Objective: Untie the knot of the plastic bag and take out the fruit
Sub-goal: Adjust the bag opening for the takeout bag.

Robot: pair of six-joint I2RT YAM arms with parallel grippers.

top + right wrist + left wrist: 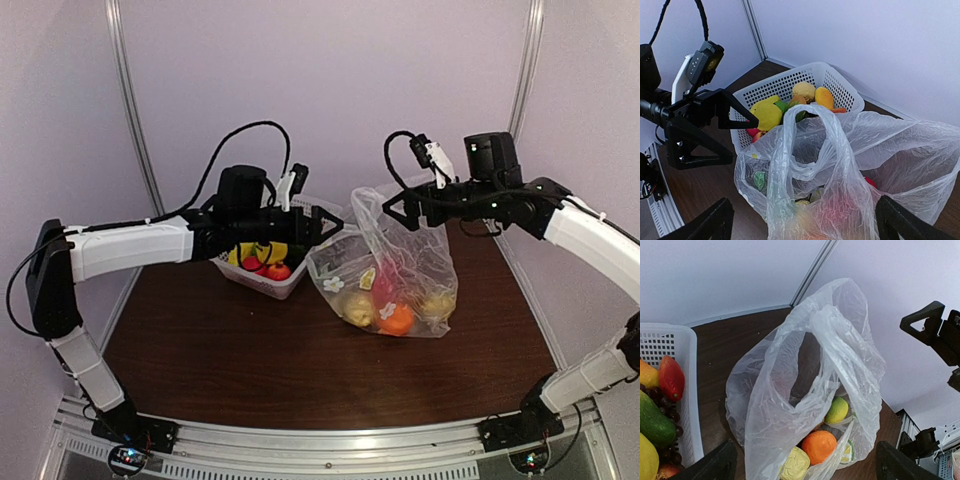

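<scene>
The bag (pixel 400 255) sits on the dark wooden counter (pixel 230 370), a little right of the middle. It is thin clear film printed with small white flowers and green slices (crumpled, and catching the light). Its handle loops (pixel 832 340) stand up loose and apart, with the mouth gaping between them. The fruit (pixel 395 312) lies at the bottom of the bag. An orange one (pixel 819 446) is in front, a yellow-green round one (pixel 837 410) is just behind it, and a pale yellow one (pixel 795 465) is beside the orange. From above, a reddish one (pixel 383 288) shows too, blurred by the film. The left claw (pixel 338 224) hangs in the air just left of the bag's upper part. Its fingers are spread wide and hold nothing, and the right wrist view shows it apart from the film. The right claw (pixel 388 212) hangs at about the same height on the other side of the loops. It is also spread wide and empty, and the left wrist view shows it apart from the bag. Just left of the bag, behind the left claw, stands a white lattice basket (pixel 840 87). In it are other toy fruits, among them a yellow one (pixel 767 114), a red one (pixel 671 377), a green one (pixel 655 420) and some dark grapes (pixel 665 405).
</scene>
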